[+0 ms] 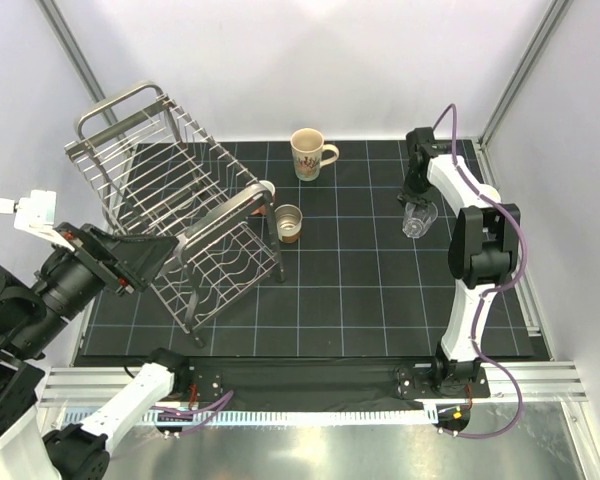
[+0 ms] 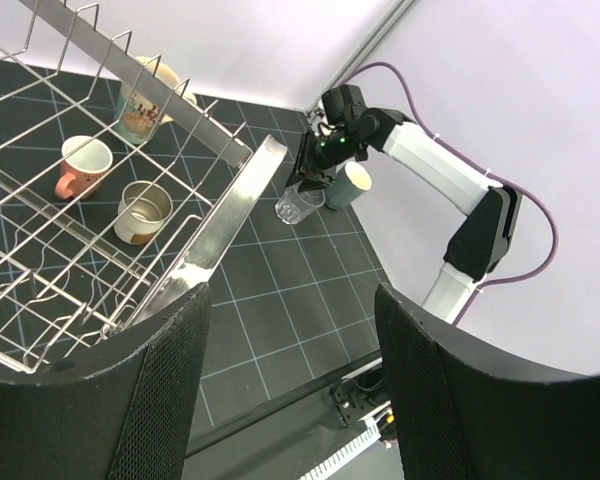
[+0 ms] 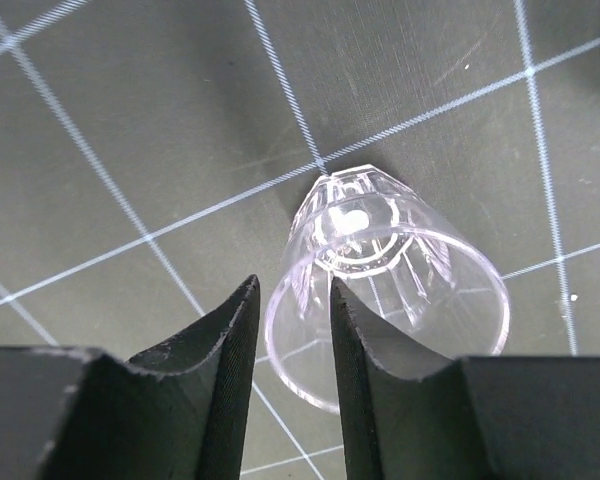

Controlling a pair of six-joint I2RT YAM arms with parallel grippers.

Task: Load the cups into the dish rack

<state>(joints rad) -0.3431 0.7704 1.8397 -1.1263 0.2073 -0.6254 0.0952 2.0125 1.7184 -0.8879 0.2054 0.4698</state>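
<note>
Step in hand (my reading): pick-up of the first cup; no cup sits in the dish rack (image 1: 150, 170) yet.

Right hand (image 3: 292, 330) is down over the clear glass (image 3: 400, 270); the glass stands mouth-up on the far right part of the bench (image 1: 360, 300), well apart from the rack; the fingers (image 3: 215, 350) straddle the near rim, one outside the wall, one inside the mouth; gap narrow, with a sliver of space showing beside the wall, so not clamped as far as the wrist view shows.

Left hand (image 2: 290, 300) is wide and empty, at the near end of the rack by its tubular handle (image 2: 230, 215).

Other cups: grey-teal tumbler (image 2: 357, 185) just to the right of the glass; cream mug (image 1: 312, 153) at far centre; brown-based cup (image 1: 288, 223) and pink mug (image 2: 80, 165) just beside the rack's right edge (seen through the rods from the left wrist, but standing on the bench, not loaded).

Next move, judged: pinch the wall shut; lift straight up to clear the tumbler; carry left across the bench, above the brown-based cup; set down between the rods. A rim pinch on smooth glass may let it swing or slip, so go slowly.

Writing: none legible; the cream mug bears a red-brown print, too small to read; no brand visible on rack, glass or arms.
</note>
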